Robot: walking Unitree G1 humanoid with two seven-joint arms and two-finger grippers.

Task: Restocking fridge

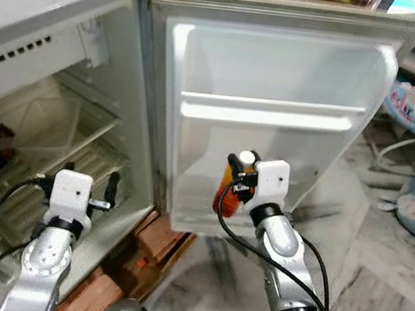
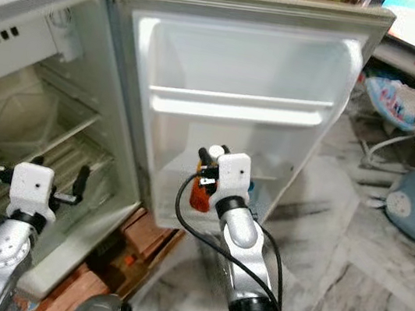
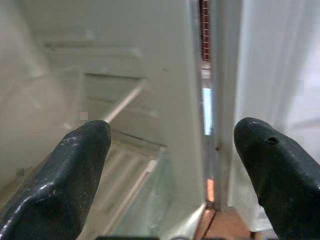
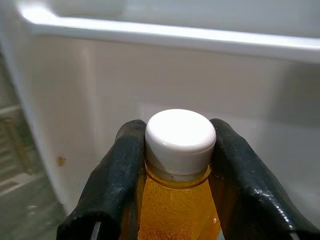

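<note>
while right gripper (image 4: 176,165) pinches orange bottle (image 4: 177,210) by open fridge door (image 1: 282,81), left gripper (image 3: 170,170) spread; marble floor (image 1: 382,301).

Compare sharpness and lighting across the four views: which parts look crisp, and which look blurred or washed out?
Left eye view: door shelf bleached by glare.
Left wrist view: open left hand large and fairly crisp, fridge interior hazy.
Right wrist view: bottle cap crisp, background blurred.
</note>
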